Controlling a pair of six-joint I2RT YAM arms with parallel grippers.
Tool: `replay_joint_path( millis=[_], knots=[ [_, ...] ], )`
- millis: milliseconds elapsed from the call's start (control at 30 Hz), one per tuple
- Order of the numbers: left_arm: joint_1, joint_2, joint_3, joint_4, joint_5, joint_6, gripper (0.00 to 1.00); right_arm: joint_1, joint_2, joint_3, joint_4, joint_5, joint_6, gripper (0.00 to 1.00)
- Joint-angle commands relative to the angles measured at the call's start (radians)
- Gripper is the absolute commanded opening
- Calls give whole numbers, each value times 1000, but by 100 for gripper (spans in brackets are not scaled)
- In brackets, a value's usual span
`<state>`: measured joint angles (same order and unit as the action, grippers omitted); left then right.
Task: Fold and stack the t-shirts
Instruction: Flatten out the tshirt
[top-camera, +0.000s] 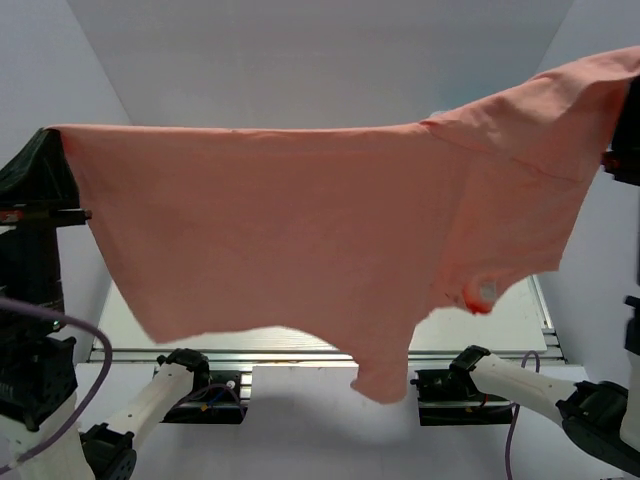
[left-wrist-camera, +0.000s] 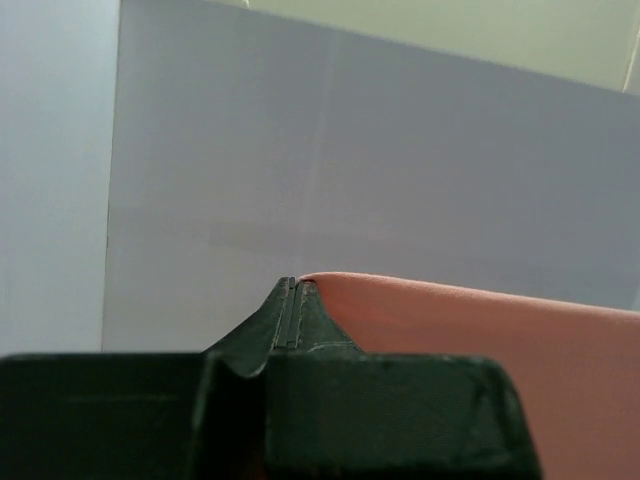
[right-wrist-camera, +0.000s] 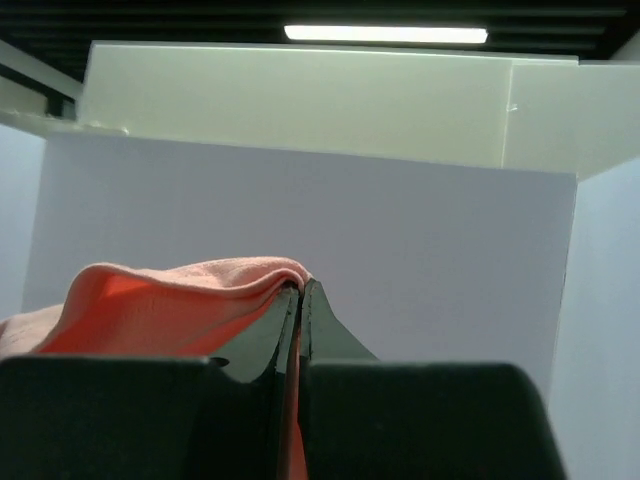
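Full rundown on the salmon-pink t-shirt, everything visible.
The salmon-pink thin cotton t-shirt hangs spread like a curtain, its top edge pulled nearly straight between both arms. The left gripper pinches one top corner with shut fingers; the right gripper pinches the other, higher end, where fabric bunches over the fingers. The cloth looks soft and matte, with a seam and creases on the right. The lower edge is uneven; a small white neck label shows near it. Nothing else visibly touches it.

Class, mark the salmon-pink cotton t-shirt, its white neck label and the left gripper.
Salmon-pink cotton t-shirt (top-camera: 300, 230): top external view, cloth centre.
White neck label (top-camera: 487, 291): top external view, its centre.
Left gripper (left-wrist-camera: 294, 288): left wrist view, between its fingertips.
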<state>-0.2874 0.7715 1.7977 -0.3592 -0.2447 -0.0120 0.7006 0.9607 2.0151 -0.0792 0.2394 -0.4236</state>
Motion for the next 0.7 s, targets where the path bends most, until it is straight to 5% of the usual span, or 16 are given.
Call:
replay_joint_path(
  millis=[0,133,167,333,500,667],
  knots=[
    [10,60,-78,-17,-10,1,0,-3,7,-145,147,107,-56,0],
    [10,113,-240,43,-125,-8,0,-6,33,-562,488,309,-196,0],
    [10,158,-312,78,-178,-8,0,-9,102,-602,695,416,-261,0],
    [10,386,-484,157,-304,-19,0,-74,341,-766,971,578,-330,0],
    [31,691,-523,200,-327,-57,0,-162,649,-748,871,618,-141,0],
    [100,1070,-322,148,-272,-83,0,-256,941,-588,724,564,48,0]
  ],
)
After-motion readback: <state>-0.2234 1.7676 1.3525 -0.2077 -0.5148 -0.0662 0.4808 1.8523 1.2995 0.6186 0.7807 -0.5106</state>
